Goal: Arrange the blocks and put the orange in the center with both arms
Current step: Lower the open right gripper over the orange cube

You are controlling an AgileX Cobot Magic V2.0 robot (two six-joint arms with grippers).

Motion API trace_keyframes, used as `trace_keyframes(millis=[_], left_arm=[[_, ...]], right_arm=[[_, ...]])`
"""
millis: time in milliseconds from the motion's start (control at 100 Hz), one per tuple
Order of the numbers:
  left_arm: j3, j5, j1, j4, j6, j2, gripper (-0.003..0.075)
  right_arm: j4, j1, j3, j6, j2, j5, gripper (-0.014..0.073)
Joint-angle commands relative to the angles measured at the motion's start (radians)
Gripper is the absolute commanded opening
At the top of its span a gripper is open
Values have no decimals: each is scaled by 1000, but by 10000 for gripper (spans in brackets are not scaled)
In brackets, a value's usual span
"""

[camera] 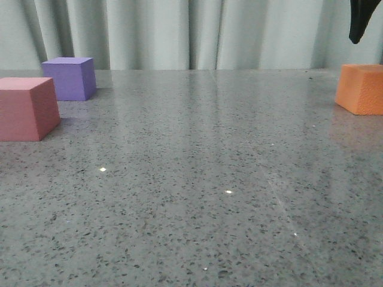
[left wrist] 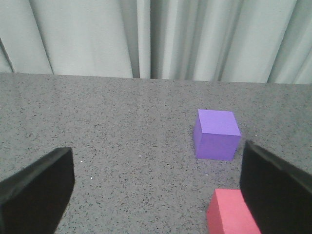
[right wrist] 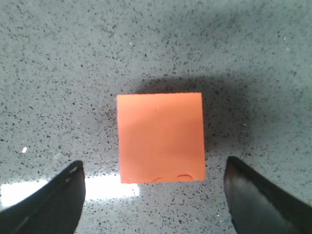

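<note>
The orange cube rests on the table at the far right. Seen from the right wrist, the orange cube lies below my right gripper, which hangs open above it, a finger off each side and not touching. Only one black fingertip of that gripper shows in the front view, above the cube. At the far left stand the pink cube and, behind it, the purple cube. My left gripper is open and empty; the purple cube lies ahead of it and the pink cube by its finger.
The grey speckled table stretches between the two groups of cubes. A pale curtain hangs along the table's far edge. Bright light spots reflect off the tabletop.
</note>
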Motion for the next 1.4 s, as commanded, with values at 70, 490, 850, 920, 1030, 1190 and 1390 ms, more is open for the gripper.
trace_keyframes(millis=[70,490,850,920,1030,1190,1390], left_arm=[[-36,-88,1,-12,3,4,660],[-36,-88,1,-12,3,4,660],[-36,-88,1,-12,3,4,660],[-36,-88,1,-12,3,4,660],[-36,-88,1,-12,3,4,660],[-36,-88,1,-12,3,4,660],[-36,-88,1,-12,3,4,660]], right_arm=[[-10,-18,-37,0,-18,-26,581],[14,-26,-36,0,64,-57,581],[18,-26,-36,0,106,-62,579],[18,-26,-36,0,106,-69,556],[18,-26,-36,0,106,-80,445],[18,-26,-36,0,106,-80,287],[18,-26,-36,0,106,-78,254]])
